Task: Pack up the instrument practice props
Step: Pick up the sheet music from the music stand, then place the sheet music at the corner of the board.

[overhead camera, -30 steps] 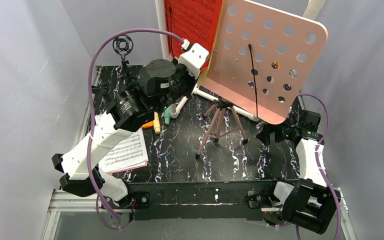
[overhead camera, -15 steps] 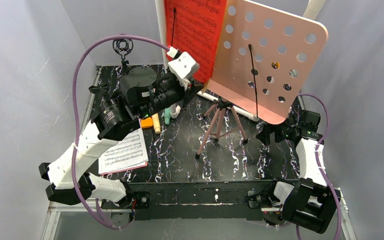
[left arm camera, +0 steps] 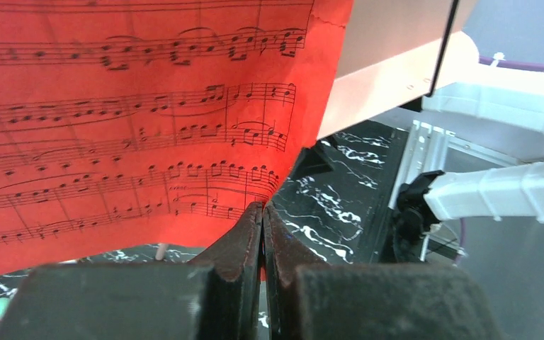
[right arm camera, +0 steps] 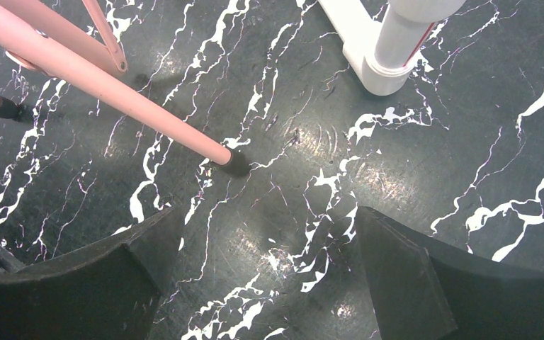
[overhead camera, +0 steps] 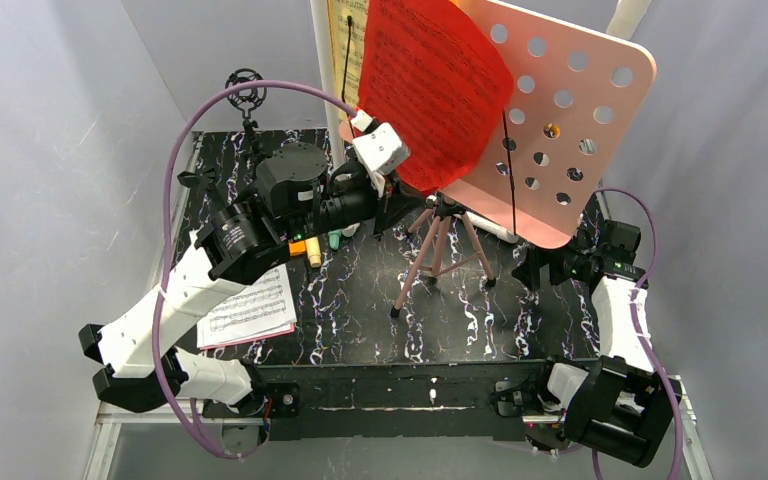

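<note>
The red sheet (overhead camera: pixel 435 95) bears black notation. The pink stand (overhead camera: pixel 610 115) has round holes; the table (overhead camera: pixel 360 320) is black, veined white.

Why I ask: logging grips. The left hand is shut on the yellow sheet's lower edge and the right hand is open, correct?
No: the left wrist view shows the left hand shut on the lower edge of the red sheet, not a yellow one. The right hand is open.

Bowed red music sheet (overhead camera: pixel 435 95) across left edge of upright pink hole-punched stand (overhead camera: pixel 548 222)
</note>
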Controlling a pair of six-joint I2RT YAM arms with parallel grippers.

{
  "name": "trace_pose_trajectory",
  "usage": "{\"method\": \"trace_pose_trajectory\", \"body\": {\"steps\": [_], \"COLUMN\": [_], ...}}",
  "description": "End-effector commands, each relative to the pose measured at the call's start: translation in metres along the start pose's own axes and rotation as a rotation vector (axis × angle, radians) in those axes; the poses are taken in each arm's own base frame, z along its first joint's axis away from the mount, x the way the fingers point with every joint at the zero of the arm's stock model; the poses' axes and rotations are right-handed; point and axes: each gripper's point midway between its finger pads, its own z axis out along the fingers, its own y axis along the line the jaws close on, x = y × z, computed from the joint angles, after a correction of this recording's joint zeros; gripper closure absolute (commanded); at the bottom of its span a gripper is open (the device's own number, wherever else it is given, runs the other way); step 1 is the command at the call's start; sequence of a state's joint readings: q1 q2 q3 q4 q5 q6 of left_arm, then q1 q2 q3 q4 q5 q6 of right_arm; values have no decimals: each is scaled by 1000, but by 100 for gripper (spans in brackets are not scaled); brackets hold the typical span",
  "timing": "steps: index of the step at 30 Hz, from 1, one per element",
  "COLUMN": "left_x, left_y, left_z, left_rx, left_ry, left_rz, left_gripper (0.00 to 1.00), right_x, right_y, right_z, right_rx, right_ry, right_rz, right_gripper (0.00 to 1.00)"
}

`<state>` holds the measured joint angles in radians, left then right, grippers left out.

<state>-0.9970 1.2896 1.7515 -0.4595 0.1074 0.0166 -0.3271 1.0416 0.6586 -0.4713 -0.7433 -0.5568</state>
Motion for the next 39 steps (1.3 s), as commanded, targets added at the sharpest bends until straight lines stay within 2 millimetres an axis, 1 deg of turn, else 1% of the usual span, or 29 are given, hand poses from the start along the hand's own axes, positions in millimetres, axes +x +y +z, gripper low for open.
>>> {"method": "trace_pose_trajectory", "body": {"steps": [1,5,12,16,25,30,31,34,39], "left_x": [-16,-13,1,23,98,148,162,193,248], "left_y": [-23,-28,-36,-40,-51,-57,-57,-55,-53], "left_z": [-18,-25,-39,-53,-89,-103,-103,-103,-88], "left_rx": [104,131,159,169,176,169,160,114,57], "left_ry": [-69,-75,-61,-21,141,278,311,378,463], "left_rz": [-45,-61,-79,-105,-217,-290,-310,-371,-455], "left_gripper": [100,100,100,100,100,100,100,100,100], "right_x": [-6,-5,-4,-5,-5,-8,-8,-10,-15], "right_y": [0,0,1,1,8,13,14,17,21], "right_z": [-1,0,0,0,0,-1,-1,-2,-3], "right_rx": [-14,-18,-24,-24,-60,-84,-89,-104,-126], "right_ry": [-19,-16,-13,-14,-21,-36,-39,-50,-63], "right_rz": [-18,-13,-10,-13,-16,-26,-27,-27,-26], "right_gripper": [0,0,0,0,0,0,0,0,0]}}
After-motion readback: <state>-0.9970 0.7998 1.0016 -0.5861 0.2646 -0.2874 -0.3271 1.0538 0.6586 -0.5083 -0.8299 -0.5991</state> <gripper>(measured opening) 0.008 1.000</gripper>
